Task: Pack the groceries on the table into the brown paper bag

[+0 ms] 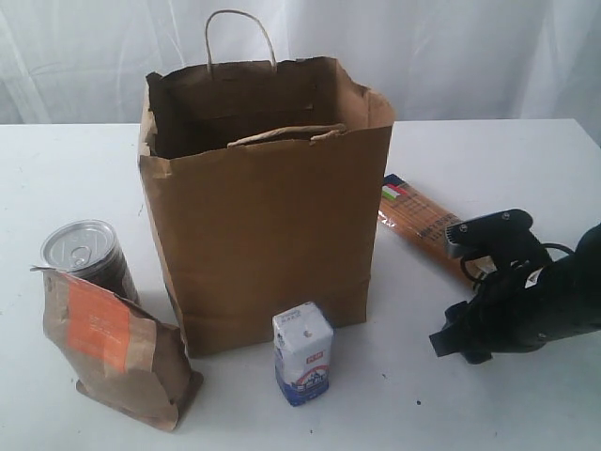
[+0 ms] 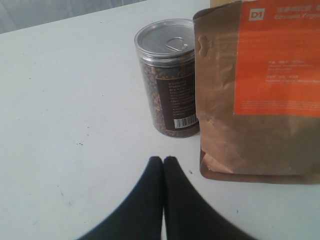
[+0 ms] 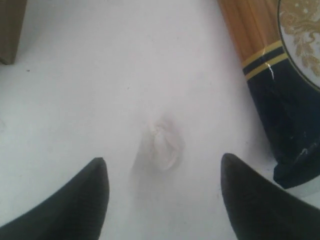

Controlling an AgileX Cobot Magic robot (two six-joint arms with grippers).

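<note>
exterior: frontal, raised, mid-range | left wrist: close, shares can (image 2: pixel 167 80), pouch (image 2: pixel 260 95) | right wrist: close, downward

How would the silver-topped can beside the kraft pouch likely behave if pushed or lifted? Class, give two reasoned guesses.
The silver-topped can stands upright, tall for its base: a high push would probably tip it, then it might roll. Its clear wall looks smooth and rigid: likely firm to grip, perhaps slippery.

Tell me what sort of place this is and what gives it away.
Probably a staged robot test bench, not a shop or kitchen: a plain white tabletop, a white curtain as backdrop, and a black robot arm near a brown paper bag.
</note>
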